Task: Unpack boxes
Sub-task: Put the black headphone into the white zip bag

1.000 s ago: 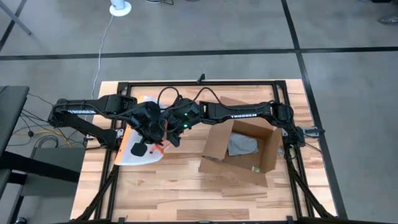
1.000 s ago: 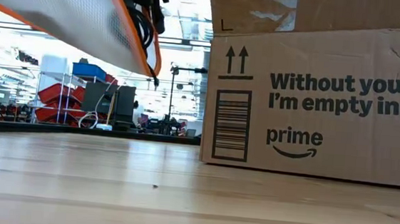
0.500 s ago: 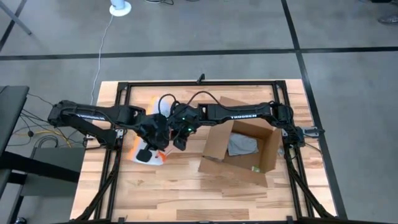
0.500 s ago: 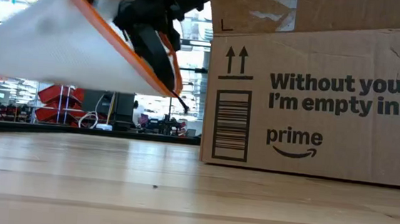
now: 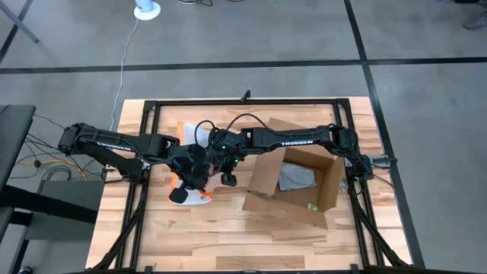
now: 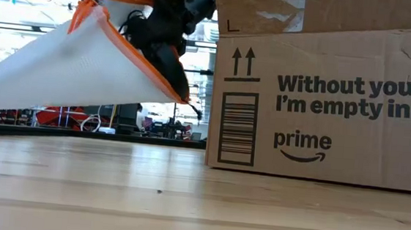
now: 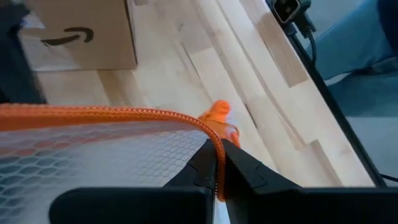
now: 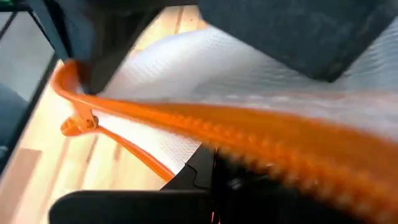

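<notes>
Both tools, the left tool [image 7: 219, 163] and right tool [image 8: 214, 167], pinch the orange-edged pouch [image 6: 70, 64] above the worktop [image 5: 228, 236], clear of the open box [image 5: 300, 183].

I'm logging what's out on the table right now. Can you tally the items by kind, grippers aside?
Brown corrugated cardboard shipping box, open: 1
Orange-edged clear mesh pouch, held off the table by the left gripper and right gripper: 1
Grey bundle inside the box: 1
Total: 3
</notes>
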